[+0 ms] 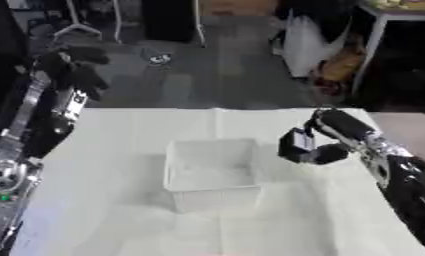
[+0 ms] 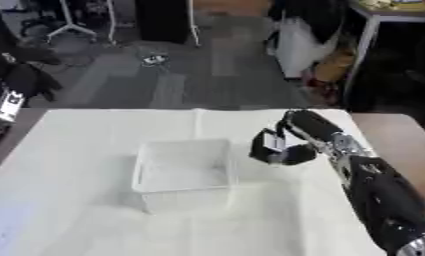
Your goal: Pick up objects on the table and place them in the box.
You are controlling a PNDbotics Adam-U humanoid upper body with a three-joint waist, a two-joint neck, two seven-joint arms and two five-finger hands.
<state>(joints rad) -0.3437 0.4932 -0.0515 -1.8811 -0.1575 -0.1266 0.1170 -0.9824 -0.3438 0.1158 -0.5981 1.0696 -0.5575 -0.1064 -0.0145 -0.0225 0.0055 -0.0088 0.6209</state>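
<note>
floor [image 1: 207, 75]: dark grey | table leg [image 1: 366, 55]: white, far right | stand legs [image 1: 75, 27]: white, far left

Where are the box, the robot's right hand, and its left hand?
box [image 1: 211, 170]: left eye view, near wall.
right hand [image 1: 325, 152]: left eye view, curled fingers.
left hand [image 1: 75, 70]: left eye view, raised dark fingers.

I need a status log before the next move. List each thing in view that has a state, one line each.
Clear plastic box: upright on the white table, open-topped, nothing visible inside.
Right hand: beside the box's right rim, fingers curled round a small pale object.
Small pale object: held in the right hand, not yet over the box.
Left hand: raised at the table's left edge, holding nothing, fingers relaxed.
White table: covered with a creased cloth.
</note>
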